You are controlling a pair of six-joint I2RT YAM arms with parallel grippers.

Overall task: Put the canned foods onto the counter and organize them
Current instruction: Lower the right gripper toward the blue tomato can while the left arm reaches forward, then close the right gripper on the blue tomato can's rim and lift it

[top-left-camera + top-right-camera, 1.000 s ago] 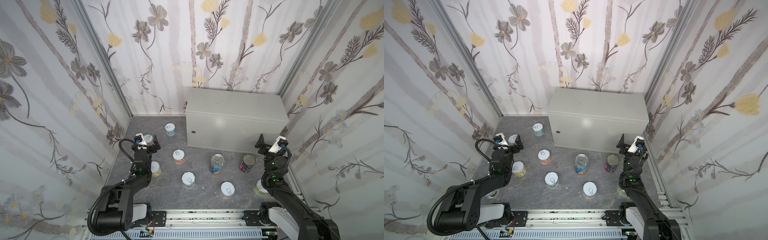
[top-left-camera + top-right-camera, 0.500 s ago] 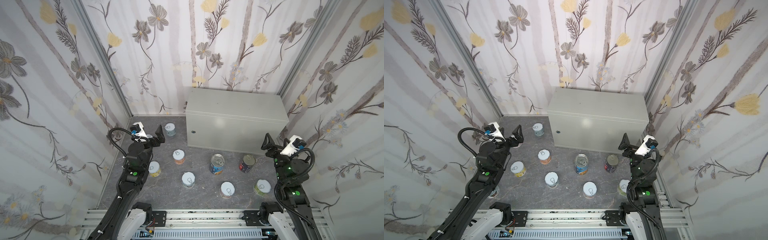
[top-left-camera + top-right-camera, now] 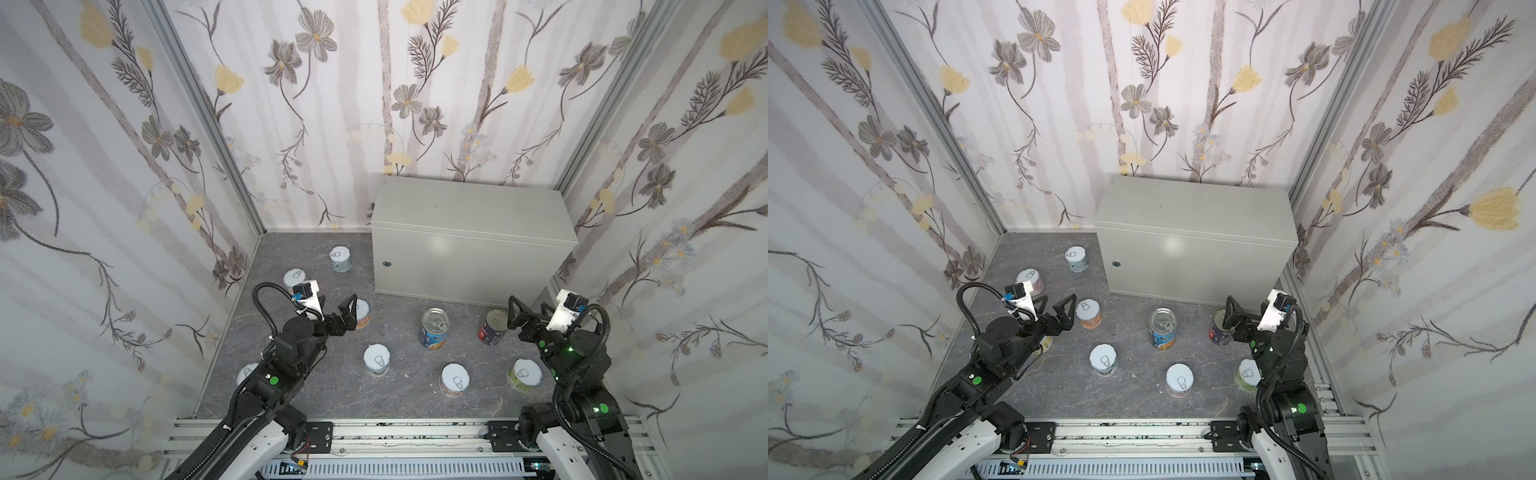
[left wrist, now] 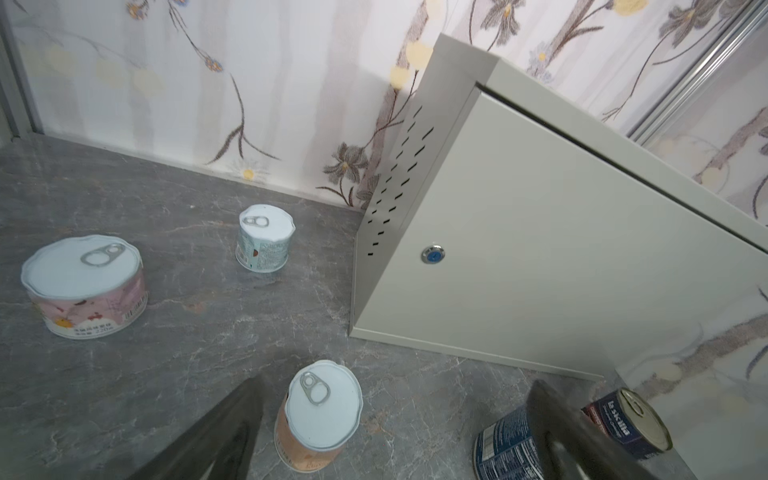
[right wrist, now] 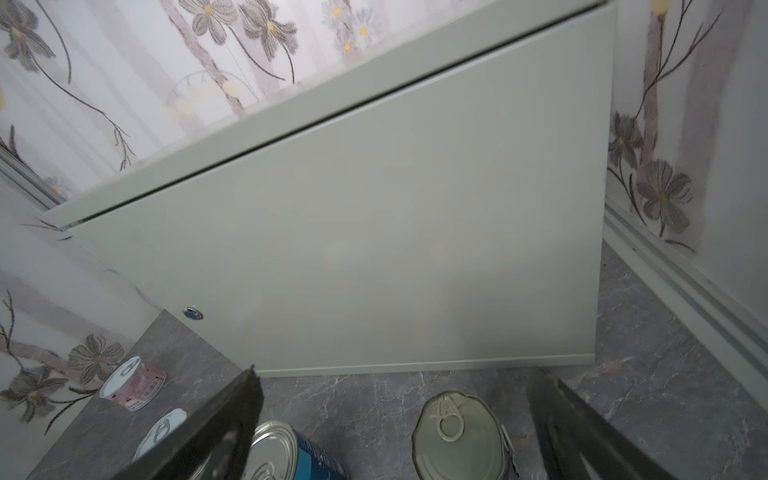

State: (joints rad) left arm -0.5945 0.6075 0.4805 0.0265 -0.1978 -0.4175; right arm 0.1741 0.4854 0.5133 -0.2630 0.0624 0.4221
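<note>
A small booth: pale floral wallpaper walls [image 3: 332, 124] close in a dark grey marbled floor [image 3: 415, 399]. The counter, a large light-grey metal cabinet box [image 3: 469, 208], sits in the far right corner, with a small round lock [image 3: 387, 263] on its front.

All the cans I can see stand upright on the floor, apart from one another. A short teal-label can [image 3: 340, 259] and a short pink-label can [image 3: 295, 277] are left of the counter. A short orange-label can [image 3: 362, 315], a taller blue soup can [image 3: 434, 328] and a taller navy-and-red can [image 3: 491, 329] stand in front of it. Nearer the aluminium rail [image 3: 415, 432] are a middle white-lidded can [image 3: 377, 360], a second white-lidded can [image 3: 455, 380] and a short green-label can [image 3: 524, 374].

The left gripper [image 3: 1059, 301] hangs just beside the orange-label can, claw spread wide, holding nothing. The right gripper [image 3: 528, 307] hangs by the navy-and-red can, equally wide, also holding nothing.

Only the left wrist view shows the rows of vent slots [image 4: 395, 166] in the counter's side. Only the top views show its flat top.

In a top view the left arm covers most of a short yellow-label can [image 3: 1045, 344]. Another half-hidden lid [image 3: 246, 372] peeks out beside that arm; its label cannot be made out. The right arm hides part of the green-label can. In the right wrist view the blue soup can is cut off at the frame edge.
</note>
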